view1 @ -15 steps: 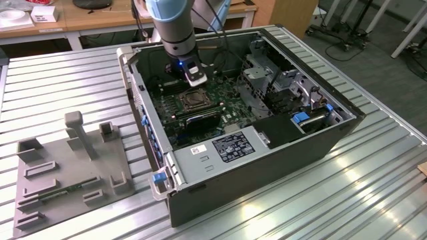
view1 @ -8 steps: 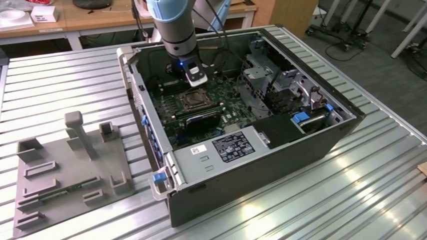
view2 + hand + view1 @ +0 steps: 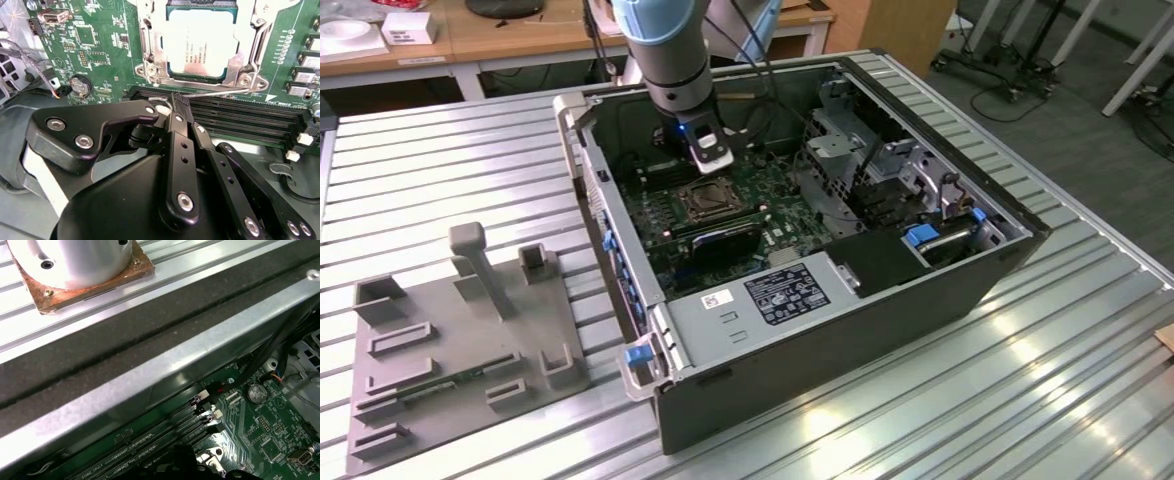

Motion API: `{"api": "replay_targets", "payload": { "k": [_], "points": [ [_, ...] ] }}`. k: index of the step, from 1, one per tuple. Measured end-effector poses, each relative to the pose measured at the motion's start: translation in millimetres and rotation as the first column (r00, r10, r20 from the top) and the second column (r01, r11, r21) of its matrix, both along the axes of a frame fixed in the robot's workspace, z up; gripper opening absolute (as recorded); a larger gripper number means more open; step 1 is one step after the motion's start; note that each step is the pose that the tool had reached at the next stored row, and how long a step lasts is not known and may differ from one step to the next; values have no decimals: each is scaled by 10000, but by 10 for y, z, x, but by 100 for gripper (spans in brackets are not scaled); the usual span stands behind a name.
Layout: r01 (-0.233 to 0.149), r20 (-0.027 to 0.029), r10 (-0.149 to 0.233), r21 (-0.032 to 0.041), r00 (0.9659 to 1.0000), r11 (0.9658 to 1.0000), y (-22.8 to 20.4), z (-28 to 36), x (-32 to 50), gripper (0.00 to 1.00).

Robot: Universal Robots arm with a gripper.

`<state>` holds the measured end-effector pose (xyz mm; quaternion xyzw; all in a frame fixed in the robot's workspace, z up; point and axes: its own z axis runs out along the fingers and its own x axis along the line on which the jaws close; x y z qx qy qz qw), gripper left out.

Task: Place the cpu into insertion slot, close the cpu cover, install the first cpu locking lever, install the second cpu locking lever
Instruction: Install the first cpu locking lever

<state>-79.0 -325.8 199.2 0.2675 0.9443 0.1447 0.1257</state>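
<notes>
The cpu [image 3: 200, 42] lies flat in the insertion slot [image 3: 707, 198] on the green motherboard. The silvery cpu cover [image 3: 248, 45] is folded down around it, and the chip shows through the cut-out. A thin wire locking lever [image 3: 220, 92] runs along the socket's edge next to the memory slots. Its curled handle [image 3: 159, 103] sits right against my fingertips. My gripper [image 3: 180, 102] is shut, its black fingers pressed together, with nothing visibly clamped between them. In the exterior view the gripper [image 3: 707, 152] hangs inside the open computer case, just behind the socket.
The computer case [image 3: 961, 300] lies open on the ribbed metal table. Black memory slots [image 3: 250, 117] run beside the socket, and the case wall [image 3: 165, 365] is close by. A grey fixture plate [image 3: 454, 350] stands at the exterior view's left. Drive cages and cables fill the case's right side.
</notes>
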Motion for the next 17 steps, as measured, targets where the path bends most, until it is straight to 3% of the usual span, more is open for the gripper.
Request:
{"api": "replay_targets", "payload": {
  "k": [9,17],
  "points": [
    [164,2,-164,9,9999,9999,31,-7,0,11],
    [215,0,-215,7,9998,9998,28,-49,-1,11]
  ]
}}
